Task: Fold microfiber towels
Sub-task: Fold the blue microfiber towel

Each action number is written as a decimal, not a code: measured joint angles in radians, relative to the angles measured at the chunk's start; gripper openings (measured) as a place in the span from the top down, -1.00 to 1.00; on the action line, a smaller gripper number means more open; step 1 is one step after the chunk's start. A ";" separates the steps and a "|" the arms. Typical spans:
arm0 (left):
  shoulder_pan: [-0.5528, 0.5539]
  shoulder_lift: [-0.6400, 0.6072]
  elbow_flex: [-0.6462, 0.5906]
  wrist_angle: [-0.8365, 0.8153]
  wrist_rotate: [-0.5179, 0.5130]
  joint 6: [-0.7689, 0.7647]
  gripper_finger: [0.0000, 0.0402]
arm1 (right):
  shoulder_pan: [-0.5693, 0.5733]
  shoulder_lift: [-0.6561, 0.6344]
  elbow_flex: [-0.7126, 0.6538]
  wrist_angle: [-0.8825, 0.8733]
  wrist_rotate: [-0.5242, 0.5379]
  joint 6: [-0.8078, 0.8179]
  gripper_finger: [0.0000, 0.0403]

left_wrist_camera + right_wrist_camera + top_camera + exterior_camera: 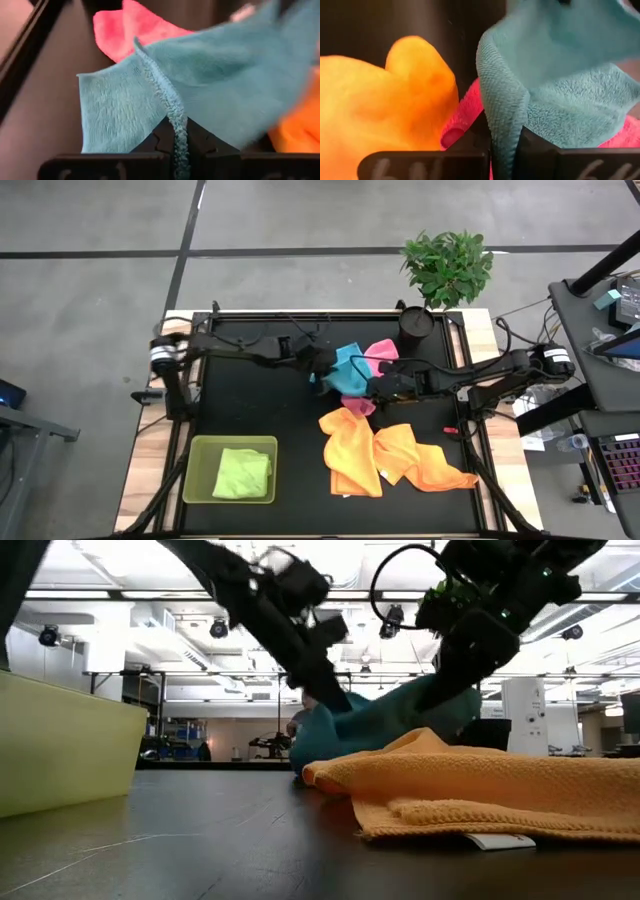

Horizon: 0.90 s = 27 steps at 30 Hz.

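Mid-bench, toward the far side, we have the light blue towel (350, 367) pinched in both closed jaws, left gripper (322, 367) and right gripper (377, 387); next, we judge, spread it flat.

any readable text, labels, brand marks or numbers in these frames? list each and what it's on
None can be read.
White tag at the edge of the orange towel: nothing on it can be made out.
Pale marks on the right gripper's body, shut on the blue towel: blurred.
Fainter marks on the left gripper, shut on the same towel: unreadable.
Green towel, pink towel, tray, plant pot: no text visible.
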<state>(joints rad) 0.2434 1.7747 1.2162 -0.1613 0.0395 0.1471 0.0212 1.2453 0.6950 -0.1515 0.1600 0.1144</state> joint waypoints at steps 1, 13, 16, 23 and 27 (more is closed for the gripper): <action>-0.007 -0.031 -0.009 -0.024 -0.001 0.034 1.00 | 0.000 0.000 0.004 0.000 0.000 0.000 0.96; -0.082 -0.411 -0.370 0.013 0.004 0.243 1.00 | -0.002 0.000 0.007 0.001 -0.029 0.017 0.96; -0.102 -0.427 -0.489 0.178 0.018 0.203 0.99 | -0.002 0.000 0.007 0.001 -0.036 0.017 0.96; -0.141 -0.384 -0.606 0.285 0.029 0.102 0.64 | -0.002 0.001 0.007 -0.006 -0.037 0.015 0.96; -0.141 -0.365 -0.604 0.286 0.029 0.015 0.40 | -0.002 0.001 0.007 -0.030 -0.046 0.016 0.96</action>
<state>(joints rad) 0.1028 1.4098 0.6126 0.1251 0.0681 0.1625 0.0193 1.2461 0.7021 -0.1813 0.1137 0.1303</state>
